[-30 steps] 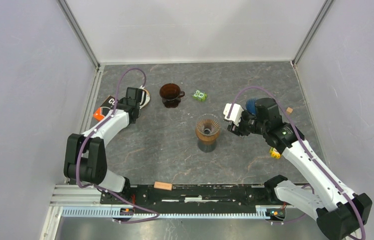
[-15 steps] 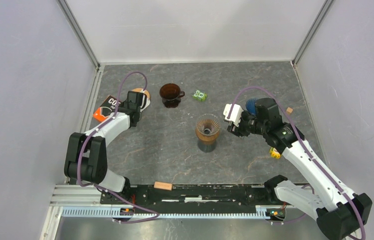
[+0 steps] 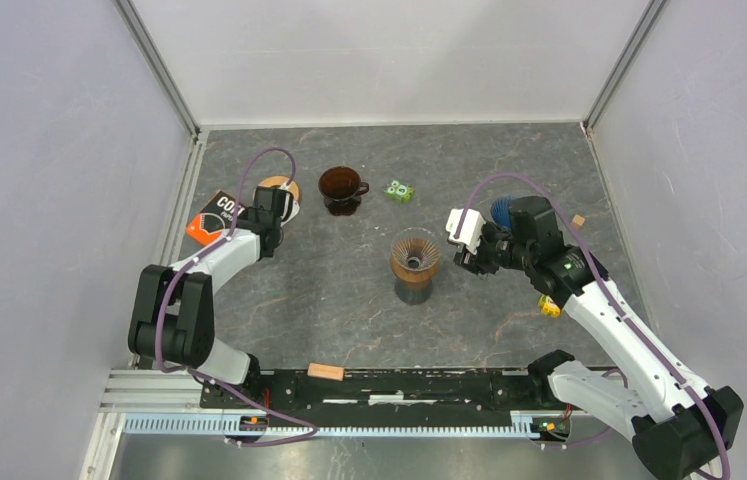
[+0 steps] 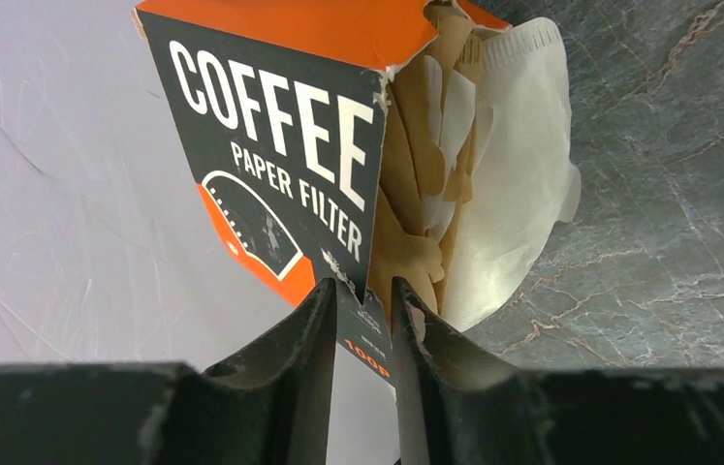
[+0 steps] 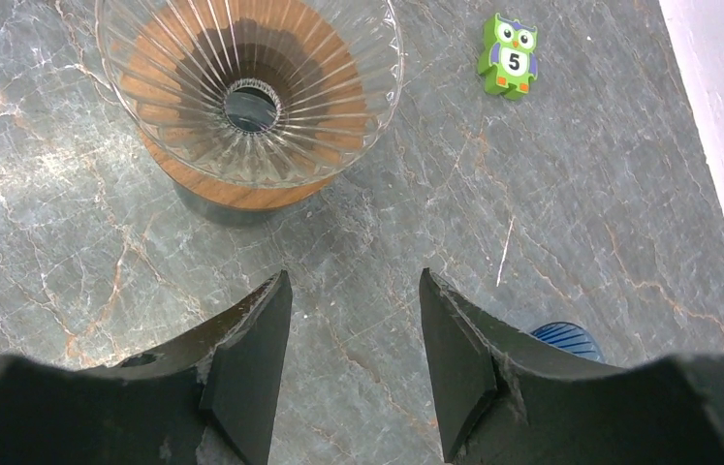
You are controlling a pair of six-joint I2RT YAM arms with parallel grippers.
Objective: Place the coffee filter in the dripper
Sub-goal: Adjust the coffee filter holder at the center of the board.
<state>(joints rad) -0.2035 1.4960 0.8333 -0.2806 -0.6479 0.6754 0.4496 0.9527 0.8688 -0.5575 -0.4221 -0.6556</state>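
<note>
An orange-and-black coffee filter box [image 4: 270, 126] lies torn open at the far left [image 3: 211, 215]. Brown filters [image 4: 416, 184] and a white coffee filter [image 4: 522, 165] fan out of it. My left gripper [image 4: 364, 291] is at the box's mouth [image 3: 269, 200], its jaws a narrow gap apart. They straddle the corner of the box's black front panel, and the right fingertip [image 4: 406, 310] is against the brown filters. The dripper [image 3: 415, 255], ribbed clear glass on a wooden ring [image 5: 246, 87], stands mid-table with nothing in it. My right gripper [image 5: 356, 281] hovers open just right of the dripper [image 3: 467, 262], holding nothing.
A dark brown glass cup [image 3: 342, 188] and a green owl block [image 3: 398, 190] sit behind the dripper. A blue ribbed object [image 3: 502, 210] lies under my right wrist. A yellow block [image 3: 548, 307] and a small tan cube [image 3: 578, 220] lie at the right. Walls enclose three sides.
My left gripper has shifted slightly along the box mouth and its jaws have narrowed. More of a round wooden disc shows beside the wrist. The right arm and dripper have not moved.
</note>
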